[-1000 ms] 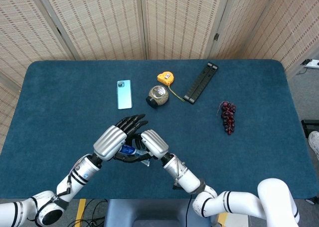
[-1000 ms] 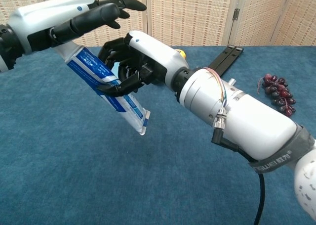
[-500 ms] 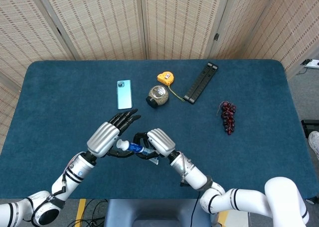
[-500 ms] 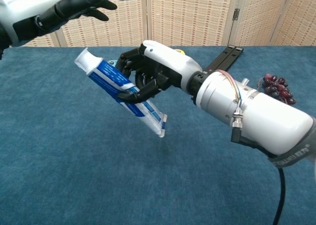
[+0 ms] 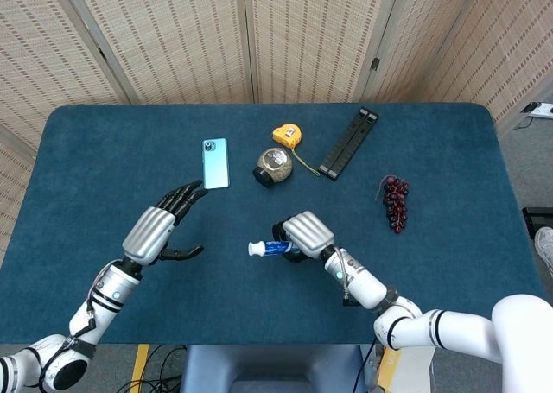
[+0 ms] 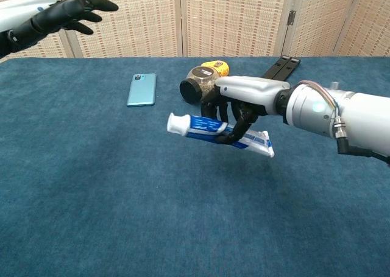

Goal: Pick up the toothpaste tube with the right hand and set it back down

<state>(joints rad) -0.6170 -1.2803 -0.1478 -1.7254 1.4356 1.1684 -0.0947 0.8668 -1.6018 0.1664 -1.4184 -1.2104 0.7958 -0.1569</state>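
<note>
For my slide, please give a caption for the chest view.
Right hand holds the toothpaste tube level above the table; left hand open.

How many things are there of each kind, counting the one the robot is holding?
Toothpaste tube: 1
Phone: 1
Tape measure: 1
Jar: 1
Black bar: 1
Bunch of grapes: 1
Total: 6
</note>
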